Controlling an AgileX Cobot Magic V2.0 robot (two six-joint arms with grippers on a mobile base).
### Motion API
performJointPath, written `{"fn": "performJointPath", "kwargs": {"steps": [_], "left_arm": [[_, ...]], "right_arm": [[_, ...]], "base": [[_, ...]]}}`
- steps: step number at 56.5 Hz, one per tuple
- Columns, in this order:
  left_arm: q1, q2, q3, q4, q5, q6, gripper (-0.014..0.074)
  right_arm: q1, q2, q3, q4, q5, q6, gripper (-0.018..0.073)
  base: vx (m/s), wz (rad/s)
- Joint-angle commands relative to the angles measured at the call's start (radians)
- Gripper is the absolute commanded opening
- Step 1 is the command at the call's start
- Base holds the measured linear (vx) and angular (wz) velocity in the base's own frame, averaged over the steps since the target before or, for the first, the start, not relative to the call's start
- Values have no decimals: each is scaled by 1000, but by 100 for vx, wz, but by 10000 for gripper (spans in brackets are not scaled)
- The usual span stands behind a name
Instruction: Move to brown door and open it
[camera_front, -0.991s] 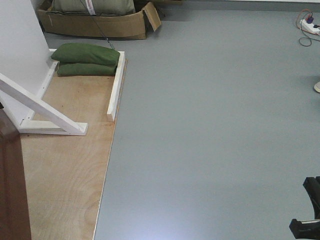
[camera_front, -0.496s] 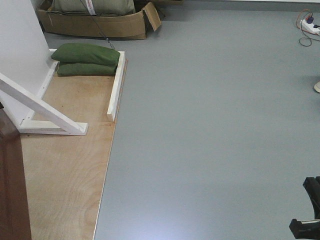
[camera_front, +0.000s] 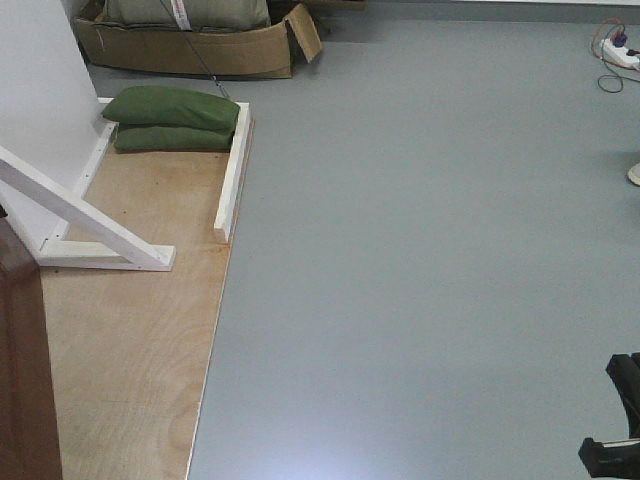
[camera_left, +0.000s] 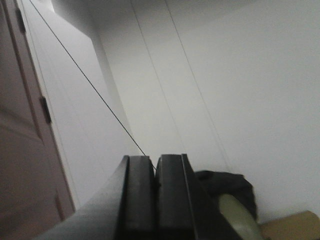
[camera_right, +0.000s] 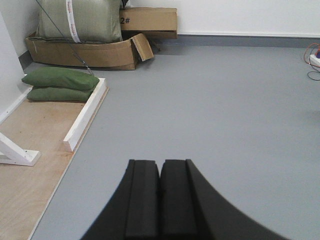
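The brown door (camera_front: 22, 380) shows only as a dark reddish-brown strip at the lower left edge of the front view, standing on a plywood base (camera_front: 130, 340). In the left wrist view the brown door (camera_left: 22, 145) fills the left edge, with dark hinges beside a white wall. Its handle is out of view. My left gripper (camera_left: 155, 162) is shut and empty, pointing up along the wall to the right of the door. My right gripper (camera_right: 160, 167) is shut and empty above the grey floor. A black part of the right arm (camera_front: 618, 420) shows at the lower right.
A white support frame (camera_front: 100, 235) braces a white panel on the plywood. Two green sandbags (camera_front: 175, 118) lie at the plywood's far end. A cardboard box (camera_front: 200, 45) stands behind them. A power strip with cables (camera_front: 618, 50) lies far right. Grey floor (camera_front: 420, 250) spreads to the right.
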Motion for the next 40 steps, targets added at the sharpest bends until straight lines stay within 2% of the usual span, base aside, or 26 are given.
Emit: {"fn": "performJointPath", "kwargs": {"steps": [1,9,14,19,26,30,35,40], "left_arm": [[4,32,-85,-1,-78,139,-3],[4,33,-122,-4,-127,537,-3],[4,33,-125,-13,-219,681,-3],[4,33,-125,-96,-347,770,-3],[4,33,-125,-318,-560,922,-3],[4,33,-125,-480,-721,989,-3],[4,33,-125,-704,-916,1005,-3],[4,33,-125,-906,-1049,1005,-3]], "right_arm": [[-2,-6,3,-3,-77,-9,0],[-2,-6,3,-3,-77,-9,0],[-2,-6,3,-3,-77,-9,0],[-2,-6,3,-3,-77,-9,0],[-2,-6,3,-3,-77,-9,0],[-2,-6,3,-3,-77,-9,0],[-2,-6,3,-3,-77,-9,0],[-2,-6,3,-3,-82,-9,0]], "base": [[0,0],[0,0],[0,0],[0,0],[0,0],[0,0],[0,0],[0,0]]}}
